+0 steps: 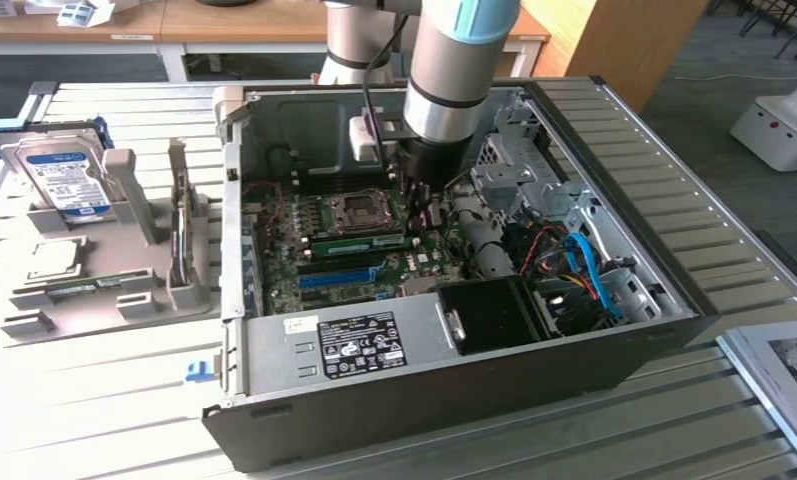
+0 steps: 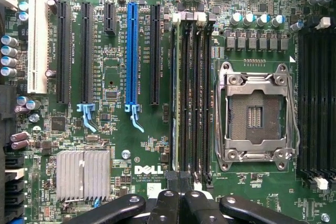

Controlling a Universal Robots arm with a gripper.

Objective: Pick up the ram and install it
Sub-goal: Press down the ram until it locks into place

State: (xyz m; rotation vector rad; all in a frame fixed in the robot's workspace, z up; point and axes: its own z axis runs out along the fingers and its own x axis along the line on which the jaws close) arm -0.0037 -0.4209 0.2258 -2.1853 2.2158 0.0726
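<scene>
The long, thin green ram stick (image 1: pixel 359 240) lies seated across the dark green motherboard (image 1: pixel 371 265) inside the open black computer case (image 1: pixel 505 390), just beside the empty silver processor socket (image 1: pixel 361 208). In the wrist view it stands edge-on in a slot (image 2: pixel 178 98) among the black memory slots. The black gripper (image 2: pixel 182 199), fingers closed together and empty, hovers directly above it.

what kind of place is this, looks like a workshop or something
Probably a robotics lab or computer-assembly test bench: an opened black desktop computer case lies on a slatted metal table, a grey parts holder carries a hard drive, and office desks stand behind.
</scene>
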